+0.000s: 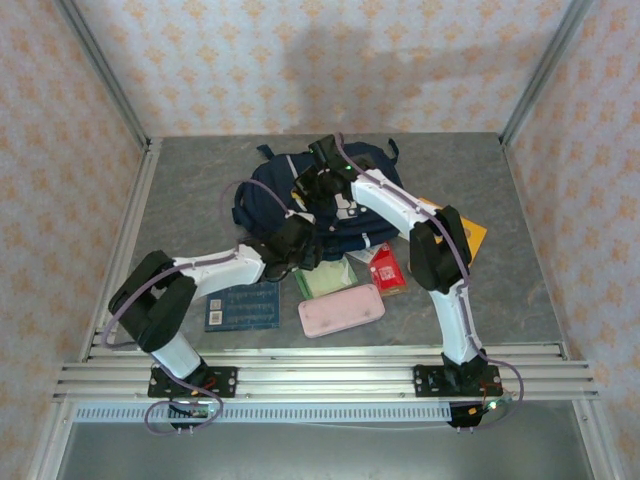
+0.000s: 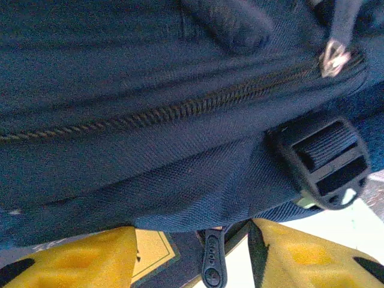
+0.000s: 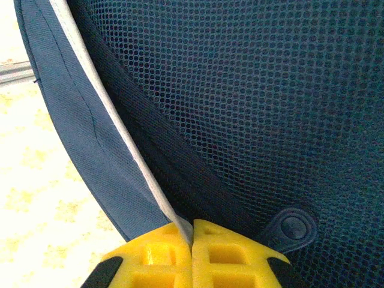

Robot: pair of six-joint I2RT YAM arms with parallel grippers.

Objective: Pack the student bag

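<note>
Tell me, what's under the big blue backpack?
An orange flat thing pokes out at the backpack's right edge, and a green notebook lies at its near edge. How far either reaches underneath is covered, as is anything else beneath.

student bag point(image 1: 268, 190) rearmost, case point(image 1: 341, 310) before it

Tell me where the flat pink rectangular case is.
In the top view, the pink case lies centre-front on the grey table, just nearer the arm bases than the green booklet and red packet.
</note>
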